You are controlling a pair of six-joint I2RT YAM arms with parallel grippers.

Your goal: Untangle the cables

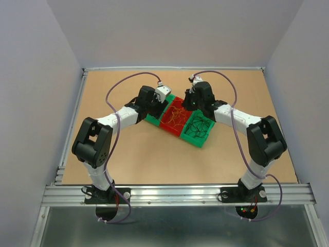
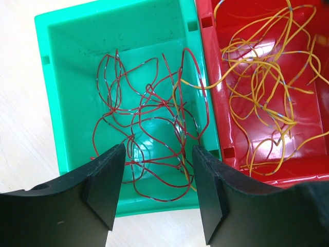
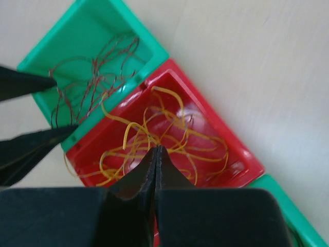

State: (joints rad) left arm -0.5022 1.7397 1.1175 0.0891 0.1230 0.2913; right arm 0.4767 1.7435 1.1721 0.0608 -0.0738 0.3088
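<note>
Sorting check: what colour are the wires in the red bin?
Yellow-orange wires, clearest in the left wrist view.

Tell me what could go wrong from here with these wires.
1. One yellow strand crosses from the red bin into the green bin, among the red wires; pulling it may drag them along.
2. The right gripper is shut over the yellow wires; so thin, one might slip free, or several lift together.
</note>
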